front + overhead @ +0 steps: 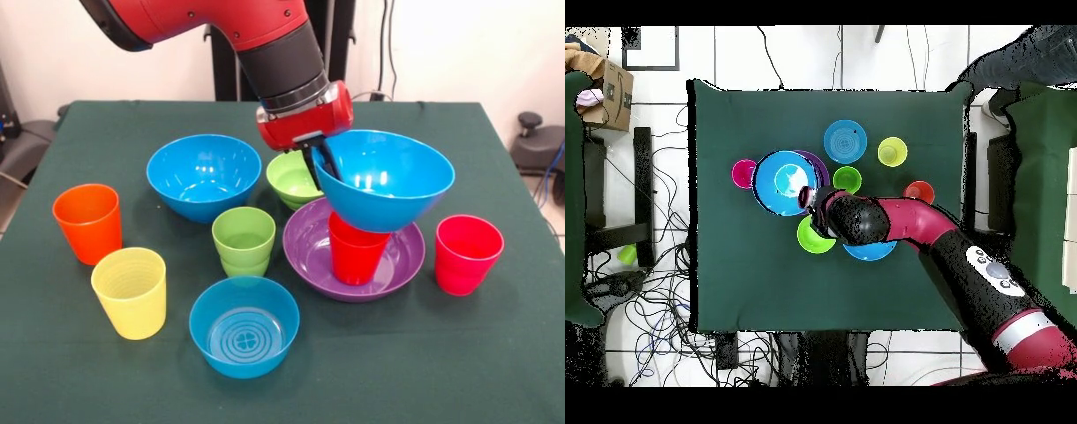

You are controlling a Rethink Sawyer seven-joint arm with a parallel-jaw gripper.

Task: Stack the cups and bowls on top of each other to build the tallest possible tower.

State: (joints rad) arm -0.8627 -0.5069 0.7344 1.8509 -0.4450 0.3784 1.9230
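Sawyer arm [221, 22]: glossy red shell with rounded contours. Forearm sleeve [281, 62]: matte black cylinder ending in a thin silver ring. Wrist housing [305, 119]: red, rounded, with a small dark inset. Gripper [322, 163]: slim black fingers. In the overhead view, a white panel [995, 270] bearing dark round controls, and a pale band [1020, 330] near the base.

Large blue bowl [386, 179] tilted atop red cup [356, 251] inside purple bowl [305, 250], other cups and bowls scattered

green tablecloth [494, 353] | cardboard box [610, 95] | floor cables [655, 310]
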